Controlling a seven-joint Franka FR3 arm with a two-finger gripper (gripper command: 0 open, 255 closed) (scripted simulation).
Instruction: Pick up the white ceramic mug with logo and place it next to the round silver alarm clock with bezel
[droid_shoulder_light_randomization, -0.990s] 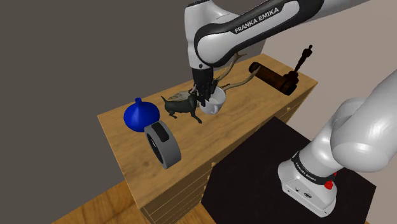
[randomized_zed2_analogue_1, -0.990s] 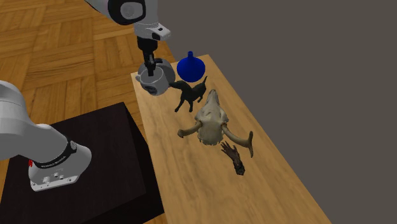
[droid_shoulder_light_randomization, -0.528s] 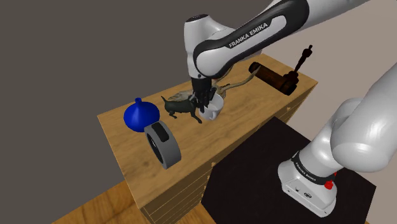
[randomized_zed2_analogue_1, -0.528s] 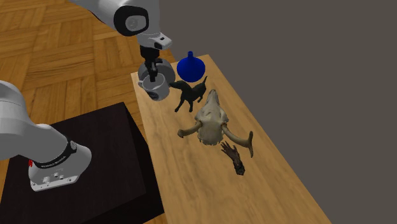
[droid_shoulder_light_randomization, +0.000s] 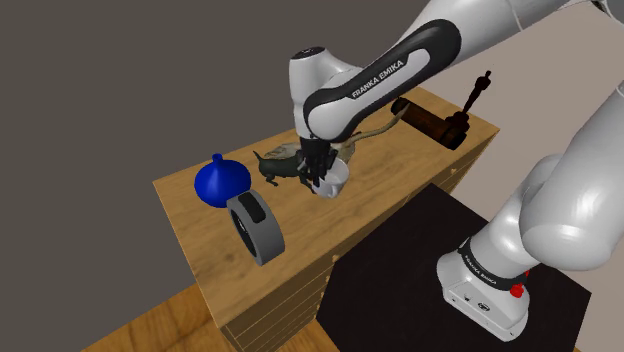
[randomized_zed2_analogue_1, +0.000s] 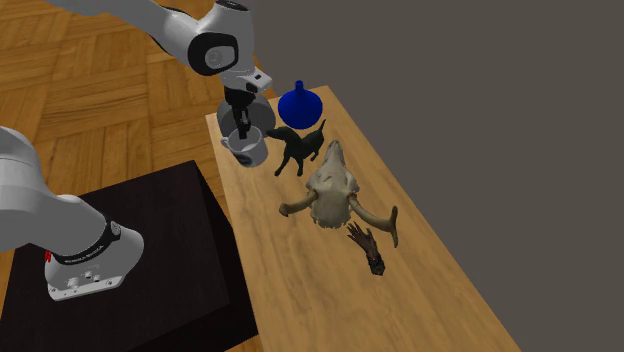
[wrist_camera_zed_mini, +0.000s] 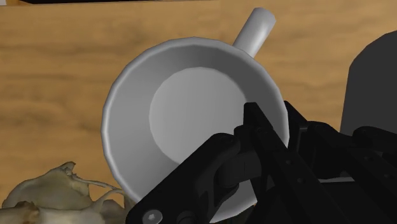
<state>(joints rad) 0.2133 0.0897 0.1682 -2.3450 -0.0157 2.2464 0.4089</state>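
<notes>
Wrist view: gripper (wrist_camera_zed_mini: 272, 127) tight on mug (wrist_camera_zed_mini: 184, 108)

Dark grey wall (droid_shoulder_light_randomization: 100, 80), wood plank floor (randomized_zed2_analogue_1: 90, 110), wooden cabinet (droid_shoulder_light_randomization: 280, 290).

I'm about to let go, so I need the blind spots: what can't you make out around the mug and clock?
Mug base against the table: shoulder view, too small to tell contact; wrist view looks down into it.
Clock: second exterior view, mostly behind the tool and mug.
Dark shape beside the mug: wrist view, cut by the edge and the tool; unidentifiable.
</notes>
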